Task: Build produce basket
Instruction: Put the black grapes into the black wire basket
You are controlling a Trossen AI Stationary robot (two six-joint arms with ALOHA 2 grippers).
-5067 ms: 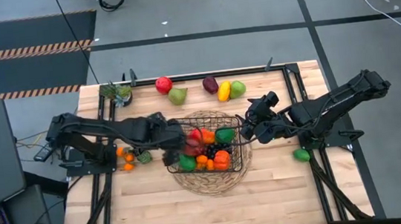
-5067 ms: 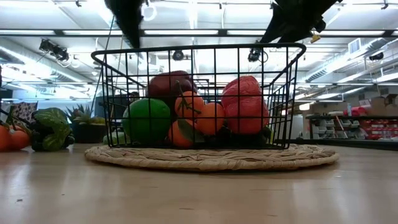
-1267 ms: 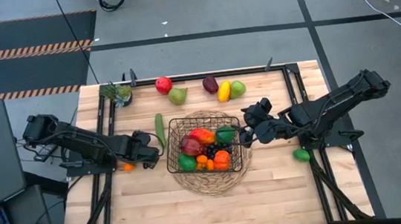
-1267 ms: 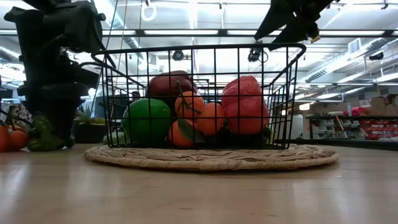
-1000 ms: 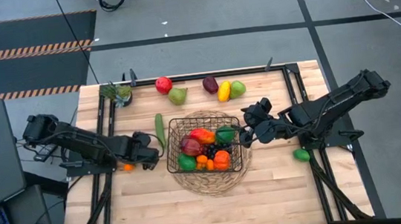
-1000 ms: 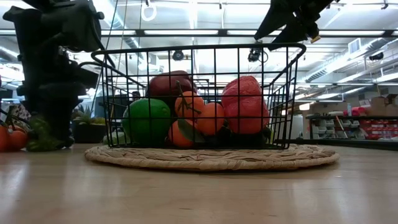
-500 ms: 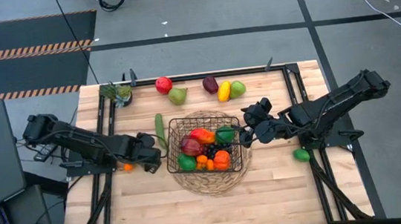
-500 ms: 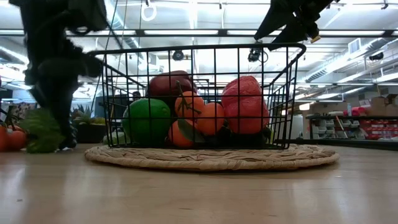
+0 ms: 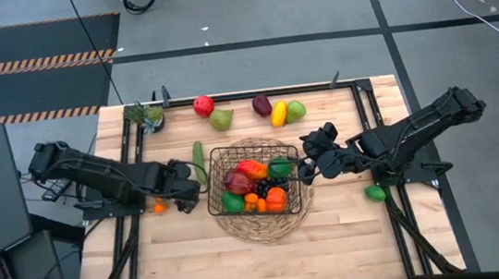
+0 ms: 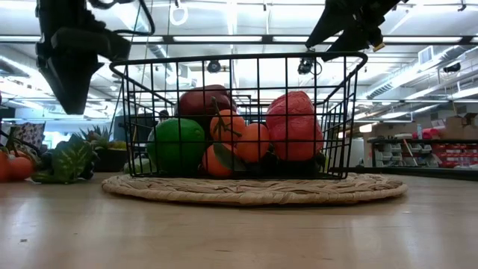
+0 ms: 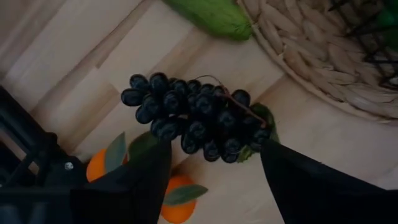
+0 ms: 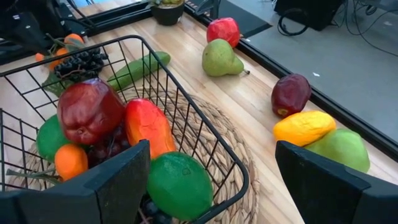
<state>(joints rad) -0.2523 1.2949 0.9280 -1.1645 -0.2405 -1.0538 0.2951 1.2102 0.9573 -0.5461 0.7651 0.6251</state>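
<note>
The black wire basket stands on the round woven mat and holds a red apple, a mango, a green fruit and oranges. A bunch of dark grapes with a green leaf lies on the table left of the mat. My left gripper hangs open and empty above the grapes, well clear of the table in the low view. My right gripper is open and empty above the basket's right rim.
A cucumber lies left of the basket, and oranges lie by the left rail. An apple, pear, plum, lemon and green fruit lie along the far edge. A potted plant stands far left. A green fruit lies at the right.
My left gripper has risen from the table at the grapes to well above them, moving slightly toward the basket. The grapes stay on the table, and their leaf now lies a little nearer the basket.
</note>
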